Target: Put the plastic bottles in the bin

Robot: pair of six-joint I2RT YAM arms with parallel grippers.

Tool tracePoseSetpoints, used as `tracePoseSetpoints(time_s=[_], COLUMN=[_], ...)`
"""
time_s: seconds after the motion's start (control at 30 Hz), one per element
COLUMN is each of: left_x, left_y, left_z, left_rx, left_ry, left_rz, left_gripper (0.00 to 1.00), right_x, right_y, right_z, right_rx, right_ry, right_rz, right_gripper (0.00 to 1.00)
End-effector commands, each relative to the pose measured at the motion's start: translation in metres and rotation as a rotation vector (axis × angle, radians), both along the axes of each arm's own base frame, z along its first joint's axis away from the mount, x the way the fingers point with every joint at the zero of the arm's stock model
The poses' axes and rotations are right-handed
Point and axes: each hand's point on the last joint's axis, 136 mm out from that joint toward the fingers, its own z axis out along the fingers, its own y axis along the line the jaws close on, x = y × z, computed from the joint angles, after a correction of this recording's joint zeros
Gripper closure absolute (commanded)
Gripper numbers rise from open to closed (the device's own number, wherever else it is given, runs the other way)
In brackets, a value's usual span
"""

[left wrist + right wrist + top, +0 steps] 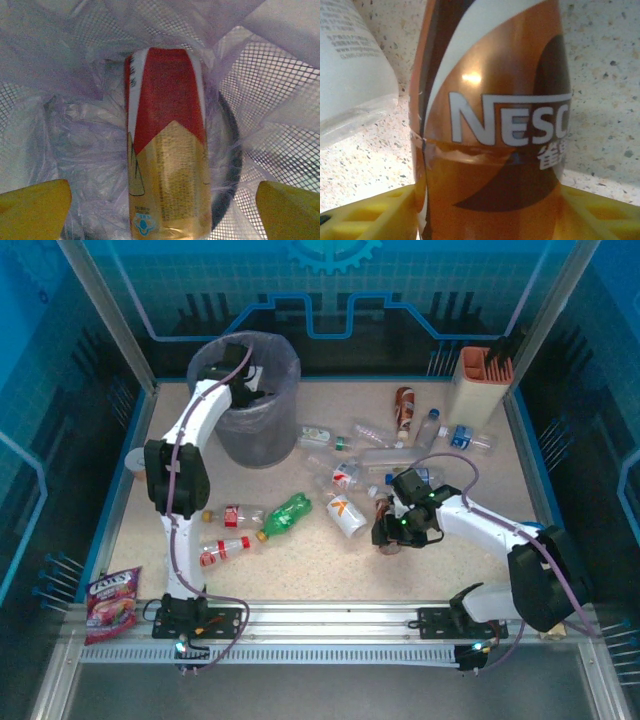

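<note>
The job is barely started. The left claw (pixel 247 380) hangs over the mouth of the bin (pixel 262 435), which stands at the far left of the counter (pixel 300 575). Its yellow fingers (pixel 32 207) are spread wide and hold nothing. Between and below them, a red-and-gold labelled bottle (pixel 167 145) sits inside the bin against the liner bag, clear of both fingers. It is the one bottle I can count as in, and the liner hides whether others lie under it.

The right claw (pixel 392 532) is down on the counter around a brown Nescafé bottle (pixel 495 125). Its fingers (pixel 370 215) are closing in on both flanks, but the bottle is not yet gripped or lifted.

Most of the bottles are left to move. A green bottle (pixel 288 514), a red-labelled bottle (pixel 240 515) and a red-capped bottle (pixel 222 551) lie near the left arm, with a white bottle with an orange mark (pixel 346 516) mid-counter. A clear bottle (pixel 322 437) lies just beside the bin with more clear ones strung out to its right. A second brown bottle (pixel 404 407) lies by the cream-and-orange holder (pixel 478 385).
</note>
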Motion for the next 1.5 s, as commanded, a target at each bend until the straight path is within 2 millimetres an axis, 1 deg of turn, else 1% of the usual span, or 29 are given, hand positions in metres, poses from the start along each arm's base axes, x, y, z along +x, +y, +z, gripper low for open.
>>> tracePoseSetpoints(time_s=[0.0,0.1,0.2,0.27,0.37,0.47,0.5,0.53,0.57,0.6,0.67,0.77,0.83,0.9,0.93,0.97,1.03,1.07,1.13,1.2,1.27,1.33,1.47], left_x=[-0.006,-0.008,-0.013,-0.016,-0.027,-0.045,-0.054,-0.064,-0.075,-0.087,-0.108,-0.142,-0.163,-0.179,-0.183,-0.185,-0.184,-0.185,-0.186,-0.185,-0.182,-0.177,-0.170], left_y=[-0.008,-0.005,-0.006,-0.005,0.002,0.009,0.010,0.008,0.005,-0.002,-0.021,-0.060,-0.087,-0.111,-0.122,-0.132,-0.154,-0.163,-0.179,-0.190,-0.196,-0.200,-0.201], left_z=[0.067,0.096,0.128,0.151,0.186,0.224,0.236,0.245,0.254,0.259,0.263,0.264,0.261,0.258,0.255,0.254,0.242,0.236,0.219,0.203,0.191,0.183,0.181], left_rx=[-0.017,-0.013,-0.028,-0.023,-0.029,-0.037,-0.047,-0.068,-0.100,-0.144,-0.211,-0.368,-0.478,-0.594,-0.684,-0.771,-0.953,-0.986,-0.961,-0.932,-0.937,-0.942,-0.944], left_ry=[-0.119,-0.178,-0.249,-0.304,-0.388,-0.479,-0.507,-0.530,-0.550,-0.560,-0.574,-0.548,-0.520,-0.485,-0.463,-0.448,-0.387,-0.363,-0.335,-0.312,-0.290,-0.285,-0.309], left_rz=[-0.034,-0.020,-0.004,0.015,0.067,0.114,0.126,0.129,0.126,0.116,0.074,-0.017,-0.063,-0.100,-0.091,-0.086,-0.051,-0.050,-0.048,-0.046,-0.030,-0.015,0.005], left_gripper=[0.02,0.01,0.01,0.01,0.01,0.01,0.01,0.01,0.01,0.01,0.01,0.01,0.01,0.01,0.01,0.01,0.01,0.01,0.01,0.01,0.03,0.07,0.20], right_x=[-0.001,0.000,0.002,0.003,0.004,0.006,0.008,0.011,0.013,0.020,0.031,0.045,0.053,0.058,0.062,0.065,0.067,0.069,0.070,0.069,0.066,0.066,0.066], right_y=[-0.001,-0.004,-0.009,-0.010,-0.010,-0.012,-0.012,-0.012,-0.011,-0.006,0.005,0.026,0.042,0.056,0.065,0.073,0.092,0.099,0.114,0.125,0.133,0.137,0.145], right_z=[-0.001,0.008,0.021,0.030,0.045,0.063,0.071,0.080,0.085,0.099,0.121,0.152,0.172,0.186,0.193,0.197,0.205,0.209,0.214,0.218,0.223,0.224,0.220], right_rx=[-0.018,-0.026,-0.034,-0.020,0.004,0.029,0.042,0.058,0.075,0.109,0.188,0.312,0.397,0.462,0.496,0.528,0.624,0.667,0.745,0.773,0.793,0.813,0.841], right_ry=[-0.009,-0.029,-0.059,-0.079,-0.102,-0.133,-0.153,-0.181,-0.205,-0.259,-0.338,-0.442,-0.504,-0.558,-0.604,-0.634,-0.672,-0.681,-0.677,-0.677,-0.695,-0.698,-0.681], right_rz=[0.009,0.016,0.019,0.023,0.035,0.062,0.070,0.080,0.095,0.115,0.155,0.227,0.280,0.335,0.371,0.399,0.449,0.455,0.471,0.492,0.513,0.507,0.502], right_gripper=[0.39,0.43,0.44,0.51,0.51,0.52,0.53,0.53,0.54,0.54,0.56,0.58,0.59,0.61,0.61,0.62,0.64,0.65,0.65,0.65,0.64,0.64,0.64])
